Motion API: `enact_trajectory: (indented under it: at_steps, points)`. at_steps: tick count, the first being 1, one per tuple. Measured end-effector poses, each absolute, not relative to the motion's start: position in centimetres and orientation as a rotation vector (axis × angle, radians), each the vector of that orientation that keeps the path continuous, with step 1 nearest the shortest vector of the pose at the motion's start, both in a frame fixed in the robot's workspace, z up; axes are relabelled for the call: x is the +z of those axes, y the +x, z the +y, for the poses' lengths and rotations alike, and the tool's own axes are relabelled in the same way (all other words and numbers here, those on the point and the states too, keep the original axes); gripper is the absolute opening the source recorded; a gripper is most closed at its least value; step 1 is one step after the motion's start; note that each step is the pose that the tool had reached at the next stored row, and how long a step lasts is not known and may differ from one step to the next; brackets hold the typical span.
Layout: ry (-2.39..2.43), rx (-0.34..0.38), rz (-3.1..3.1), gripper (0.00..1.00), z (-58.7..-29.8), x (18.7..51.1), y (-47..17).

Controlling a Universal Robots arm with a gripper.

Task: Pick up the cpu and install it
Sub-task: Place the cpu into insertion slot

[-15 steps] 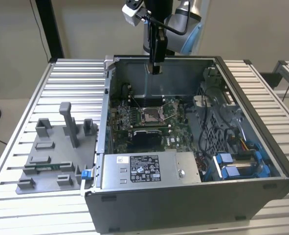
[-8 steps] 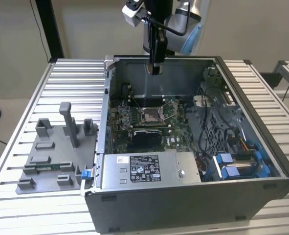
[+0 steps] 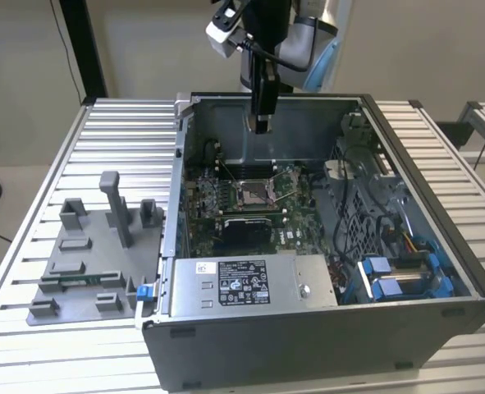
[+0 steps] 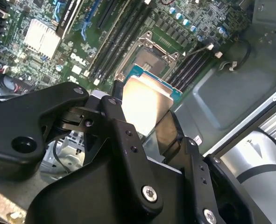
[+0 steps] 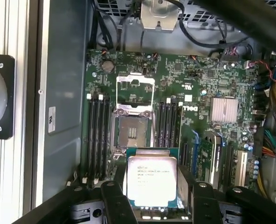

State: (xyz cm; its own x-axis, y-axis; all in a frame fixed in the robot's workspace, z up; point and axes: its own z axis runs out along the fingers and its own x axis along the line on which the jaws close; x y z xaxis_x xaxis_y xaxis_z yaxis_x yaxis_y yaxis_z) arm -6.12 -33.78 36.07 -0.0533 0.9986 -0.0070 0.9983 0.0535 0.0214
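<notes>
My gripper hangs above the rear part of the open computer case. In both wrist views its black fingers are shut on the cpu, a flat square chip with a pale silver top and a green edge. The cpu is held in the air, apart from the board. Below it on the green motherboard lies the metal-framed socket with its load plate flipped open; the socket has a dark centre. In the second wrist view the socket sits just past the cpu's far edge.
Memory slots flank the socket on both sides. A silver heatsink and cable bundles lie toward the exterior view's right. The power supply fills the case's front left part. A grey fixture tray rests on the slatted table at the exterior view's left.
</notes>
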Motion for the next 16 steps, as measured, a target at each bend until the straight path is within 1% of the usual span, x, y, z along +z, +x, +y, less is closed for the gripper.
enact_trajectory:
  at_steps: [16]
  points:
    - [2.170, 0.052, 2.274, 0.00, -33.7, 33.3, -5.8]
